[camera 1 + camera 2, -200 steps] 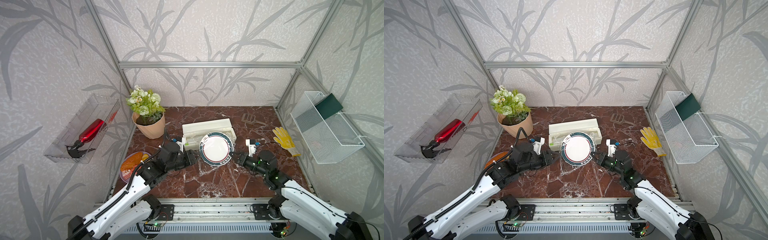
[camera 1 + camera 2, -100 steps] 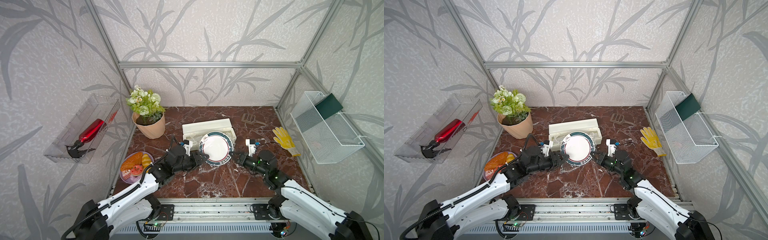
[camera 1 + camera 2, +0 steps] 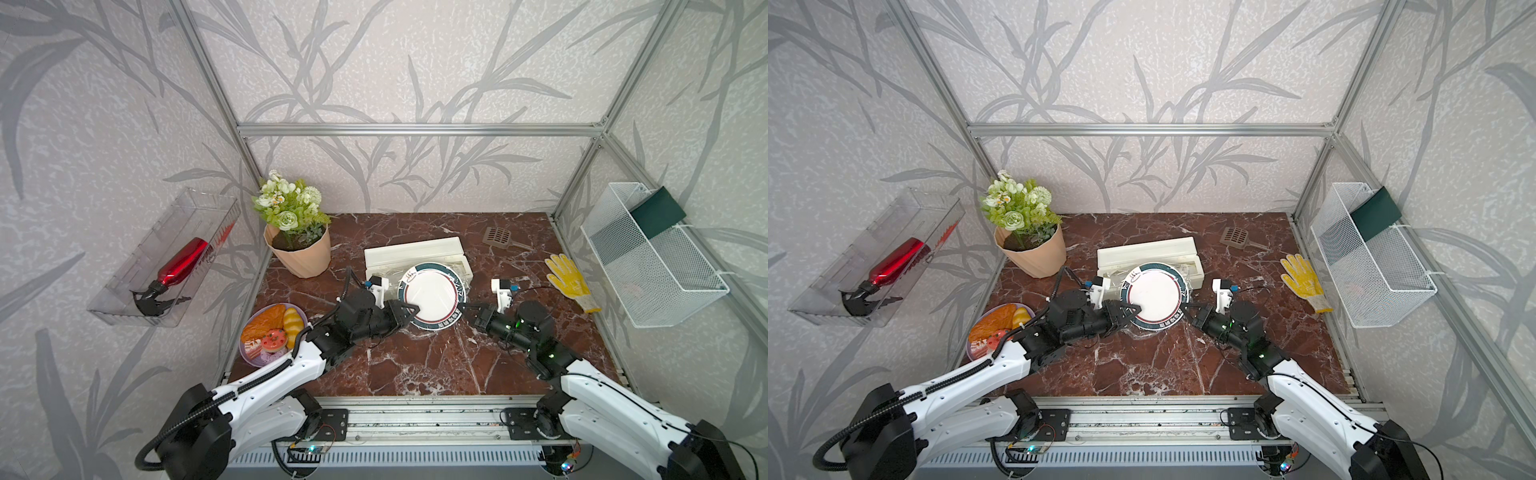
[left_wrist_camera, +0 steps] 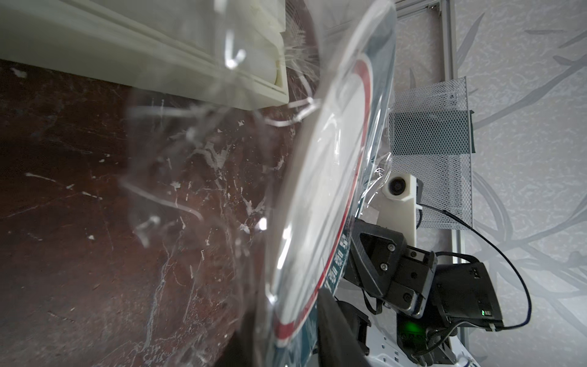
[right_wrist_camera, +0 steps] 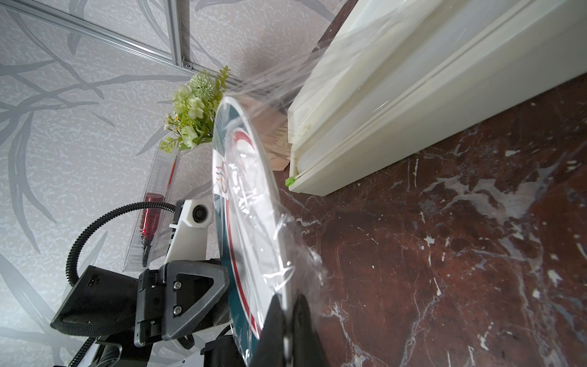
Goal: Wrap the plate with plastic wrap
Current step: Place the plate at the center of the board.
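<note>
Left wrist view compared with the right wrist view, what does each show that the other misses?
Only the left wrist view shows the right gripper and the mesh basket. Only the right wrist view shows the left gripper, the flowers and the red bottle. Both show the plate nearly edge-on, plastic wrap on it, the box and the table.

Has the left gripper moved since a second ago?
Yes. In a top view the left gripper has advanced away from the flower pot and now reaches the plate rim.
</note>
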`<state>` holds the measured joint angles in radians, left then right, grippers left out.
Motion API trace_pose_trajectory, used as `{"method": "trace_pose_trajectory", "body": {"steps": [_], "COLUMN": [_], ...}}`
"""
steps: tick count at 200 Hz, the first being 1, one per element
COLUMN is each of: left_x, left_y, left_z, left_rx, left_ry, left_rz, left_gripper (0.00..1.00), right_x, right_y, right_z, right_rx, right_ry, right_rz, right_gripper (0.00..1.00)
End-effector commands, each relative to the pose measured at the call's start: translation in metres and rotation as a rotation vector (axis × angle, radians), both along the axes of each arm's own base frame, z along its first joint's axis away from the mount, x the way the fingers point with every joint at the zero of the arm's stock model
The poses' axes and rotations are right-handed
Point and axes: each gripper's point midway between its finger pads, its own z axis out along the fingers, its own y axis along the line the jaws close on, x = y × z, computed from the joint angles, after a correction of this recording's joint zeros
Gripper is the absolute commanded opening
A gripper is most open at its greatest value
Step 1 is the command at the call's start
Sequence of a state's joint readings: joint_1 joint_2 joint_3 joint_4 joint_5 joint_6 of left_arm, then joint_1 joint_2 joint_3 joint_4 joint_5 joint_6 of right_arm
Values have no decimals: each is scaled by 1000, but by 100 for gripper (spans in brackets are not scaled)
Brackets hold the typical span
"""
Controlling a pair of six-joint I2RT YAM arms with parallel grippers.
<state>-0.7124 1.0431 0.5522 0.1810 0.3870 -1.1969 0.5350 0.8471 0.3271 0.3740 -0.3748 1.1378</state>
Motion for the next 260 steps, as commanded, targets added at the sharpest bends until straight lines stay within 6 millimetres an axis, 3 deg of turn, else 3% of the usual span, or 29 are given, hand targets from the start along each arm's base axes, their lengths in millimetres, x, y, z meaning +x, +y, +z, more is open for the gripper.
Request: {"method": "trace_pose_trajectory", "body": {"steps": [1,61,168,213,230,260], "left_x": [-2,-11,-11,-9,-6,-1], "left_y": [-1,7,13,15,17,16], "left_z": [20,43,124,144,149,154], "left_rx": [-40,-23,-21,-23,-22,-14], "left_ry": [-84,-190,-355,-392,-401,-419], "left_rz": [-20,-46,-54,-47,-39,-37], "left_gripper": [15,0,0,0,0,0], "right_x": [-3,-4,1,3,2,-4], "right_y": [4,5,10,4,-6,-27], "right_z": [33,57,117,125,122,117], "right_rx": [67,75,53,-19,-62,-114], "right_ry": [-121,-179,-286,-306,-307,-322], "right_rz": [31,44,63,38,2,-47], "right_gripper": [0,0,0,46,53,55]}}
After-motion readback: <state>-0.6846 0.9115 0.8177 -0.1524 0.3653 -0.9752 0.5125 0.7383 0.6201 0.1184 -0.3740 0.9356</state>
